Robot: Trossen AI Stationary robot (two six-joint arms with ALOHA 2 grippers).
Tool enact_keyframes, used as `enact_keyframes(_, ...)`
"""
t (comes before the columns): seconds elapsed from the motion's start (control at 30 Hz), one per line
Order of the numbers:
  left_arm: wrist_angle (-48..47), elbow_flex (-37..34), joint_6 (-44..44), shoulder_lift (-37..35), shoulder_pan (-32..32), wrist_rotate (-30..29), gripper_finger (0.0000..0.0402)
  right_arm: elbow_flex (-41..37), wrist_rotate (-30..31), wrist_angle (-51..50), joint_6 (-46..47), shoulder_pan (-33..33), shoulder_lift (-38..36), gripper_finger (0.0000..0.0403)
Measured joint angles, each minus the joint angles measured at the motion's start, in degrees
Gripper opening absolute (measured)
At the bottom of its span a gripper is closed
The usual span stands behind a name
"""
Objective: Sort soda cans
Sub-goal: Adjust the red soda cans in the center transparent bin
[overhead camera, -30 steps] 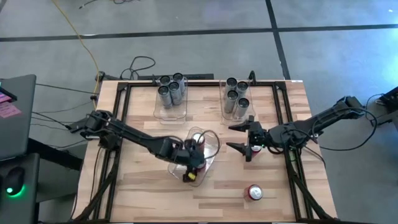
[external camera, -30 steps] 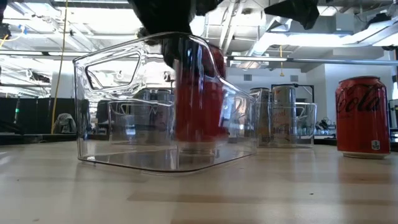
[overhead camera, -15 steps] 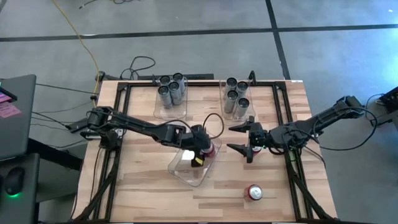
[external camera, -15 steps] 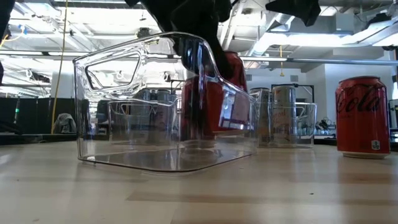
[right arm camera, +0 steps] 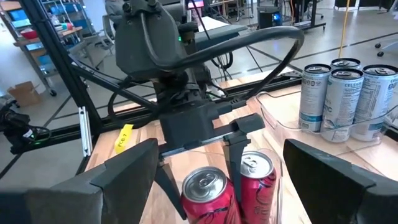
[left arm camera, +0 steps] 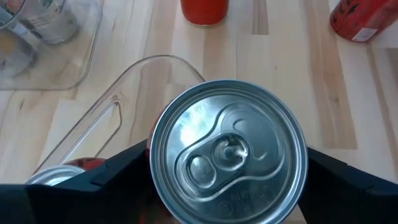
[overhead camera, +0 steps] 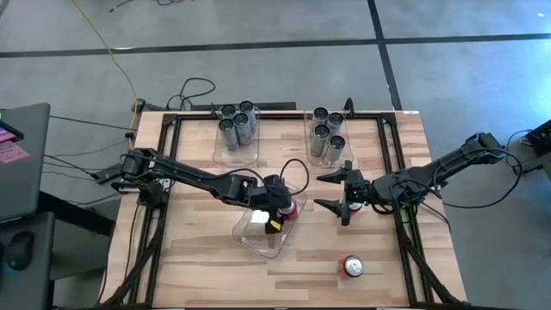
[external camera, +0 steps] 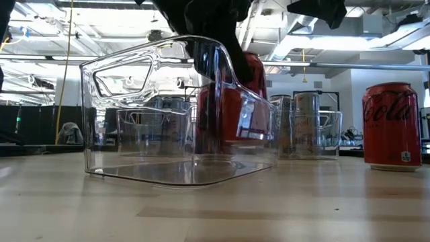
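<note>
The left pincer (overhead camera: 284, 207) grips a red can (left arm camera: 227, 158) between its fingers (right arm camera: 235, 144) at the far right corner of the clear middle bin (overhead camera: 250, 238) — barely shifted from half a second ago, though a second ago it sat lower in the bin. Another red can (right arm camera: 206, 190) stands just beside it. The right pincer (overhead camera: 334, 190) hangs spread wide to the right, unchanged. Two red cans stand on the desk (overhead camera: 198, 258); silver cans (overhead camera: 237, 125) fill the two far bins.
</note>
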Motion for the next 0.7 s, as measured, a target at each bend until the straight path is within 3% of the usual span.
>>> enact_keyframes(0.7, -0.85, 0.00, -3.19, 0.06, -2.70, -0.51, 0.0328, 0.00, 0.02, -0.48, 0.06, -0.42, 0.00, 0.0366)
